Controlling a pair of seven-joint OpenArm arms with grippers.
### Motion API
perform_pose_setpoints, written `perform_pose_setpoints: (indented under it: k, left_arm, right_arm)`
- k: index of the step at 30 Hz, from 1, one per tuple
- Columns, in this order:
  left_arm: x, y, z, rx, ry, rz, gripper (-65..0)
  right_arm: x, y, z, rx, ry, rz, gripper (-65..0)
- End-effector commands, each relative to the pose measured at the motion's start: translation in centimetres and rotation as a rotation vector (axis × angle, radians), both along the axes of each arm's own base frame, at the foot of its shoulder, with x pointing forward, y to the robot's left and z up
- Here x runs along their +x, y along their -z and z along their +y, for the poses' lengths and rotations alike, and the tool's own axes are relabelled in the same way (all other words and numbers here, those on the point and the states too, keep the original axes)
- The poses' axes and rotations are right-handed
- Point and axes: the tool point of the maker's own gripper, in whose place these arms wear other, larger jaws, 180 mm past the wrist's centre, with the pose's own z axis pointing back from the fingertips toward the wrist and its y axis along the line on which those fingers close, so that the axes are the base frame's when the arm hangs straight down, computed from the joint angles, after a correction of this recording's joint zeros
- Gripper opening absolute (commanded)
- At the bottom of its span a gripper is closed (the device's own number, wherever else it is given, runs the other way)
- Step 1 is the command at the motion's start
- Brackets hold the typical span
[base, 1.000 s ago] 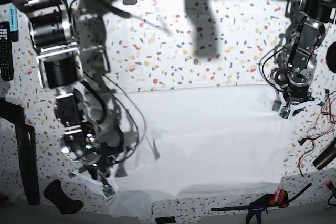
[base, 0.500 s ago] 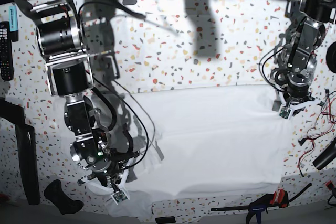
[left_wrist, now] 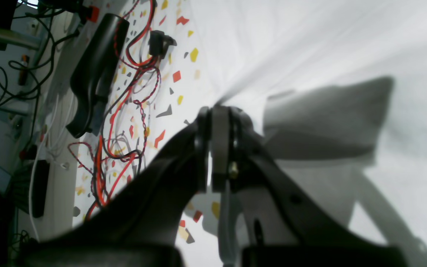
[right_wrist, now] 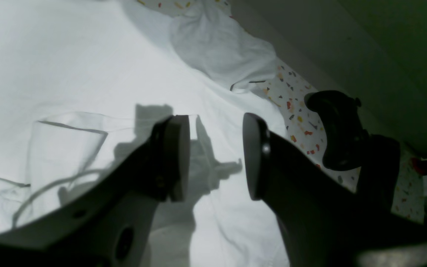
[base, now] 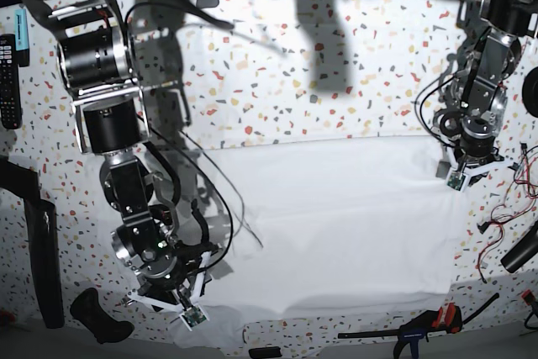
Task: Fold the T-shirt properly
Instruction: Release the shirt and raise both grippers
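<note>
White T-shirt (base: 336, 224); white tabletop (base: 277, 81), red-grey flecks; black fingers (right_wrist: 256, 155).

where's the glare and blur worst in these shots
Base view: the T-shirt is blown out white, arm shadows across the table. Left wrist view: the left gripper is blurred and dark. Right wrist view: the right gripper is a silhouette.

the left gripper (left_wrist: 213, 148) fills the lower left wrist view as a blurred dark mass, its base cut off by the bottom edge; its tips sit pressed together at the t-shirt (base: 336, 224) hem, but whether cloth lies between them cannot be told; the right gripper (right_wrist: 215, 157) is blurred too, its body cut off at the bottom edge; in the base view that arm hides the shirt's near corner; a dark controller-like object (right_wrist: 337, 129) beside the shirt is too dim to identify
</note>
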Motion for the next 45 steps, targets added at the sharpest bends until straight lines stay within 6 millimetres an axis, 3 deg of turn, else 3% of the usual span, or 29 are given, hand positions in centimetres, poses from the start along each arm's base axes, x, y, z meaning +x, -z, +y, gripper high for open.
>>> perform_pose_setpoints:
  k: [1,14,25,27,32,40,45]
  left_arm:
    - [1.1,-2.0,0.8,0.025,-0.001,-0.058,-65.0]
    - [1.7,-2.9,0.3,0.027,0.035,-0.102,-65.0]
    - [4.3,-6.3,0.4,0.110,0.062,-0.170,-65.0]
    - [4.4,-6.3,0.4,0.110,0.062,-0.171,-61.6]
    - [4.3,-6.2,0.5,0.112,0.060,-0.168,-44.5]
    - [4.1,-5.8,0.9,0.084,0.025,-0.147,-44.3]
    - [3.9,-5.4,0.3,-0.204,-0.084,-0.149,-44.4]
  right_arm:
    - [1.2,-3.1,-0.1,0.011,0.004,-0.077,-41.4]
    - [1.1,-2.8,-0.1,0.033,0.015,-0.052,-41.4]
    - [0.8,-2.0,-0.7,0.017,0.043,-0.008,-41.4]
    - [0.8,-1.9,-0.7,0.017,0.044,-0.005,-41.4]
    - [0.5,-1.2,-1.0,0.033,0.066,0.040,-41.4]
    - [-0.1,-0.3,0.0,0.160,0.072,0.114,-41.4]
    - [-0.7,0.8,0.7,0.229,0.062,0.149,-41.4]
